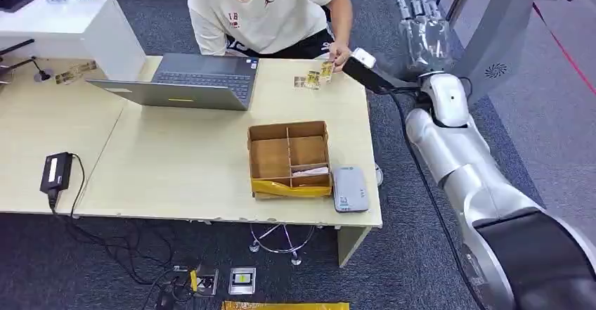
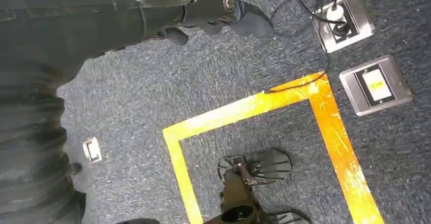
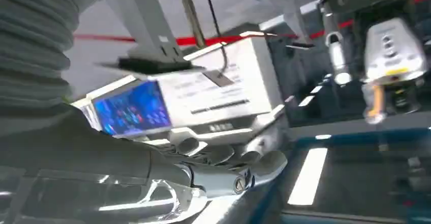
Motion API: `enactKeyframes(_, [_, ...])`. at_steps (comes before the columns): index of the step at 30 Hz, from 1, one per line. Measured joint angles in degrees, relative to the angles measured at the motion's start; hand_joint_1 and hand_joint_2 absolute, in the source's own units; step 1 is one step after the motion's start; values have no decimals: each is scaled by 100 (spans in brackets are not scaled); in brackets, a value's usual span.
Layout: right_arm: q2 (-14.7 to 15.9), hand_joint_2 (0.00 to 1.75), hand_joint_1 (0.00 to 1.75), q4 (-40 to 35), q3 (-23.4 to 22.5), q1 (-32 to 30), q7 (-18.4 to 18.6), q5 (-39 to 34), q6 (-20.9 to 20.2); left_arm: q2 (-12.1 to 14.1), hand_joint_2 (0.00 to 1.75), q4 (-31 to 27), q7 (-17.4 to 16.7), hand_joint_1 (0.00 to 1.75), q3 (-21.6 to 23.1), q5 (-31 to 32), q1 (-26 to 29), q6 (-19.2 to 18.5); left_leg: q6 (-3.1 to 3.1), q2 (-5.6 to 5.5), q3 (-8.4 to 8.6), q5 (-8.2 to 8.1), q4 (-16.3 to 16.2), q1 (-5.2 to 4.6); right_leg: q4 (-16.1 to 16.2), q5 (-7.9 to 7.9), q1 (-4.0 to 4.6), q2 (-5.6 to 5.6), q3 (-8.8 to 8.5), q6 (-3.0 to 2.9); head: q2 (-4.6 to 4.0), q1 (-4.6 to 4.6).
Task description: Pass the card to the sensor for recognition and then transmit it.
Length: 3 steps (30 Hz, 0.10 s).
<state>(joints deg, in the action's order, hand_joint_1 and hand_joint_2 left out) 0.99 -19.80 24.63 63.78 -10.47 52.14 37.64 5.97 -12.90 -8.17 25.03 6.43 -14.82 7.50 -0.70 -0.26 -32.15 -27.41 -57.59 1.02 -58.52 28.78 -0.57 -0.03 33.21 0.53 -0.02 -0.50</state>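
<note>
Your right hand (image 1: 424,25) is raised beyond the table (image 1: 176,169), fingers spread, holding nothing. The cards (image 1: 313,78) lie at the far edge under a person's hand (image 1: 339,55). Approach slowly, clear of those fingers.

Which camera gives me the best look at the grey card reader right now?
The head view: the card reader lies flat on the table, right beside the cardboard box, whole and unobstructed. The left wrist view looks at the floor; the right wrist view looks across the room, away from it.
</note>
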Motion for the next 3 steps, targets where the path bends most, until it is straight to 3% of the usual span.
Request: enactKeyframes(3, [544, 175, 0, -105, -363, -612, 37, -708, 65, 4, 175, 2, 37, 0, 0, -58, 132, 76, 4, -25, 9, -2, 0, 1, 15, 3, 1, -25, -21, 2, 0, -2])
